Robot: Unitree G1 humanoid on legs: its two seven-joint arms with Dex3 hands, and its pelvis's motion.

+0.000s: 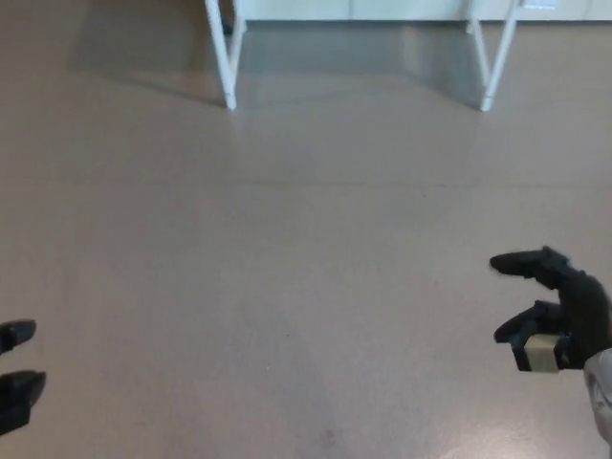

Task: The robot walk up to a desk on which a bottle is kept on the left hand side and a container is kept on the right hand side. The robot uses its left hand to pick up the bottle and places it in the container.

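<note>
While both hands, left hand [17, 373] and right hand [559, 311], hang spread and empty, bare floor [306, 268] reaches the white desk legs [227, 57].

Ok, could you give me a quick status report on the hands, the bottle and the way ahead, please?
Left hand and right hand open, holding nothing. Bottle and container not in view. White desk legs and white cabinet fronts visible ahead; bare floor between.

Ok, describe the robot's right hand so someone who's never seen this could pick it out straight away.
Start from the wide tan floor that fills the view, below the white desk legs at the top. Go to the right edge, low down: the right hand is the black, open shape there. Unlike the left hand, barely showing at the opposite edge, nearly all of it shows.
</note>
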